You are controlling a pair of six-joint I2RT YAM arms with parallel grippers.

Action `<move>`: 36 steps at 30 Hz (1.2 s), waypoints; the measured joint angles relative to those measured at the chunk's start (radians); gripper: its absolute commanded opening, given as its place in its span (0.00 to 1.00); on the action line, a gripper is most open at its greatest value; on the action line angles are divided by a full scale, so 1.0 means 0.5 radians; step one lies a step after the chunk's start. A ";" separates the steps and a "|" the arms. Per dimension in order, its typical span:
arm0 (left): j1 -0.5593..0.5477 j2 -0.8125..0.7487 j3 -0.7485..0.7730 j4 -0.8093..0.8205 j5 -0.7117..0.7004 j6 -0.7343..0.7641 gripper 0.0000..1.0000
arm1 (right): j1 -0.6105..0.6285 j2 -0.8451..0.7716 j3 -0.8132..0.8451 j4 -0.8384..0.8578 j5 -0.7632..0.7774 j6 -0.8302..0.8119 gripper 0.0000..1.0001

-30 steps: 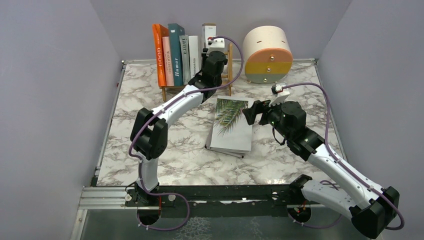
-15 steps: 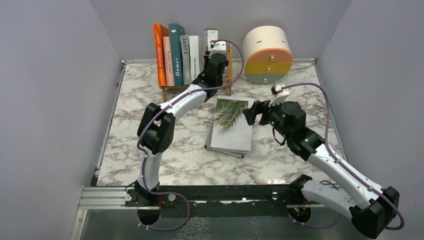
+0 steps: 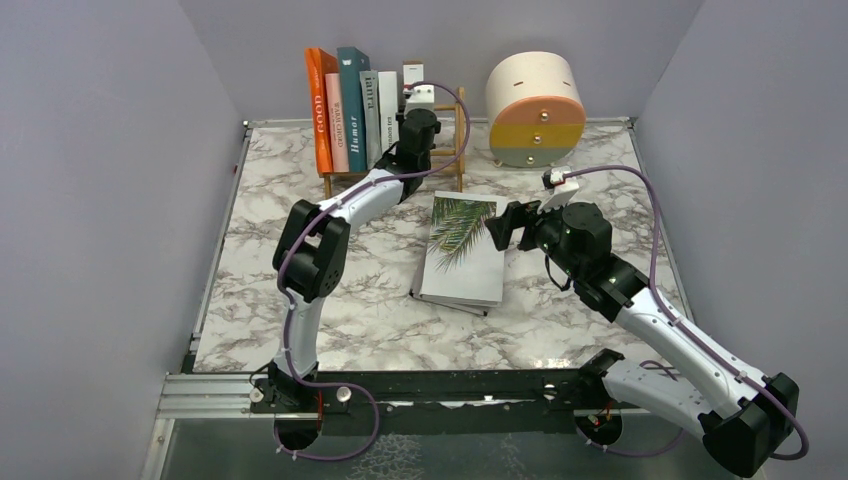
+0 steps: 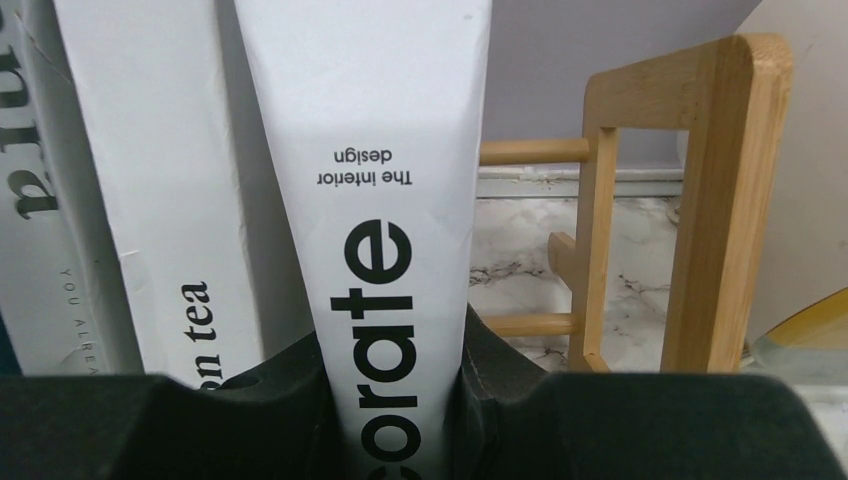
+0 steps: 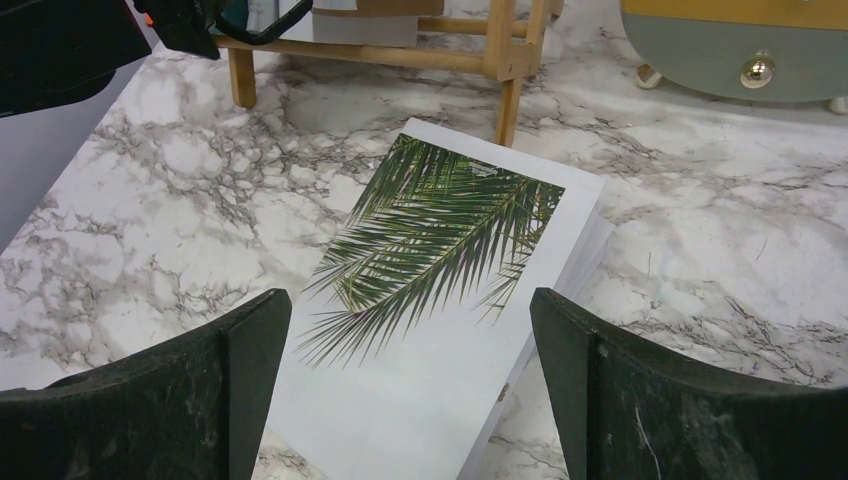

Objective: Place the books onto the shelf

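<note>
Orange book (image 3: pixel 319 110) "GOOD", teal book (image 3: pixel 337 128) "Humor", white book (image 4: pixel 370 120) "The interior design"

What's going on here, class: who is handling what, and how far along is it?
The left claw is shut on a white book standing upright in the shelf, beside the other books. The right claw hangs open above the palm book, which lies flat on the table, not yet shelved.
</note>
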 measured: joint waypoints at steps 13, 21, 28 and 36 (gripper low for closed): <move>0.076 0.043 -0.032 0.002 0.172 -0.124 0.00 | 0.000 0.002 0.000 0.001 0.000 0.001 0.89; 0.082 0.083 -0.032 -0.027 0.190 -0.175 0.00 | -0.001 0.014 0.000 0.000 0.000 0.001 0.89; 0.082 0.089 -0.032 -0.076 0.196 -0.204 0.15 | 0.000 0.027 0.000 -0.001 0.001 0.000 0.89; 0.081 0.089 -0.032 -0.089 0.196 -0.227 0.52 | 0.000 0.034 0.000 -0.001 0.001 0.000 0.89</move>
